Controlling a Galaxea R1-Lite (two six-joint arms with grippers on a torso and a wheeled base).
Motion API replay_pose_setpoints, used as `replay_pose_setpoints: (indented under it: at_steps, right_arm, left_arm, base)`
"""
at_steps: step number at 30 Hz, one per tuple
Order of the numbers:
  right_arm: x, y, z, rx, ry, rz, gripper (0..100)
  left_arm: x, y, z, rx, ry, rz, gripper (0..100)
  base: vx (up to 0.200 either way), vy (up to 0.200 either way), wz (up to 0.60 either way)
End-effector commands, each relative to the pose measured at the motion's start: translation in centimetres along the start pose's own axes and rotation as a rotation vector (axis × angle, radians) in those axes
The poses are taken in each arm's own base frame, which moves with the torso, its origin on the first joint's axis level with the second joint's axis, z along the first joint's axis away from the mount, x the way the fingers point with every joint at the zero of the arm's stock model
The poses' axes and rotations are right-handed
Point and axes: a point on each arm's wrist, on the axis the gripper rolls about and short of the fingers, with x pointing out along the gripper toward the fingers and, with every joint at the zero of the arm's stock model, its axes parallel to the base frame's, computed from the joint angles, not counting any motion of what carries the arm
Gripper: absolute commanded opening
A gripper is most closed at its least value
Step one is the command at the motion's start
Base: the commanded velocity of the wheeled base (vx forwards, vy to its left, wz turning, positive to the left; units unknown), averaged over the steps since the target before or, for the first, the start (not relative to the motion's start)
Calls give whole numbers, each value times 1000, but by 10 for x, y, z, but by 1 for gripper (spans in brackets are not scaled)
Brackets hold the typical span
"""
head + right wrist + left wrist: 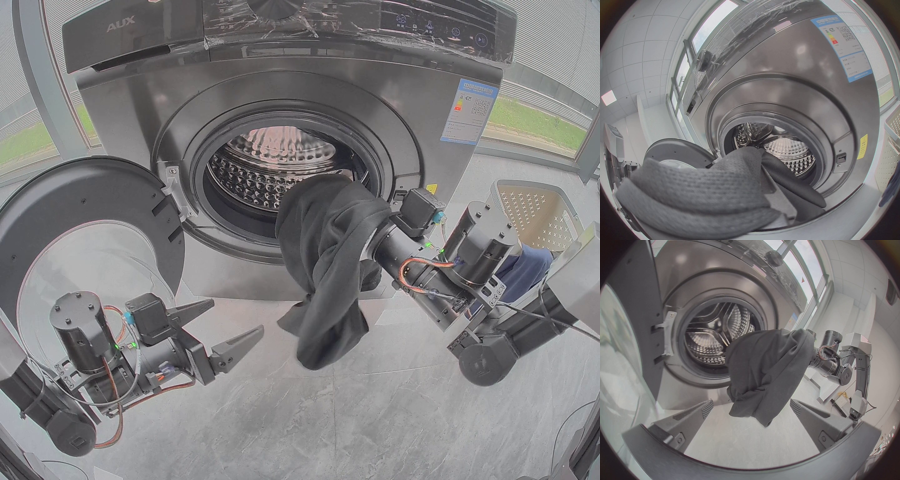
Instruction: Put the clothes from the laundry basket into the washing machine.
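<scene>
The drum [275, 165] lay straight ahead of the right tool [340, 209], which was nearer to it than the left one. A dark cloth [325, 250] hung over that tool, top at the drum's mouth, long end down. The tool had the cloth gripped. The left tool [237, 315] was low, spread wide, empty.

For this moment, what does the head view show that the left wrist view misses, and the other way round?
Head view: the laundry basket at the robot's right, with a blue garment in it. Left wrist view: the room's tiled ceiling beyond the right arm. Both: the washing machine with its door open, its drum, the dark garment draped over the right arm's end in front of the opening, and the open left hand at the robot's left.
</scene>
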Motion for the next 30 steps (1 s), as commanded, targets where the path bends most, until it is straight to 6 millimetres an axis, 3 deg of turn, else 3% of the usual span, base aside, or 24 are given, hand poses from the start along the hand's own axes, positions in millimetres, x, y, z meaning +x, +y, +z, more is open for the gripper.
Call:
replay_pose_setpoints:
  at_steps: [1,11,20,23,28,29,30]
  right_arm:
    - [5,5,-15,5,23,14,0]
    - [2,25,-23,22,50,63,0]
    - [-3,46,-25,42,62,116,0]
    - [-7,52,-26,48,69,131,0]
    - [-13,60,-28,67,84,153,0]
    - [-14,61,-28,68,85,155,0]
    - [-14,61,-29,69,91,154,0]
  left_arm:
    - [25,-10,-10,-1,-3,-61,100]
    - [67,-26,-30,6,-6,-142,100]
    - [101,-11,-43,18,-18,-94,100]
    - [113,3,-48,13,-29,-14,100]
    - [126,10,-46,17,-69,22,100]
    - [128,10,-46,17,-77,32,0]
    - [131,10,-45,16,-87,45,0]
  base:
    - [0,0,0]
    - [0,0,0]
    - [0,0,0]
    - [0,0,0]
    - [0,0,0]
    - [0,0,0]
    - [0,0,0]
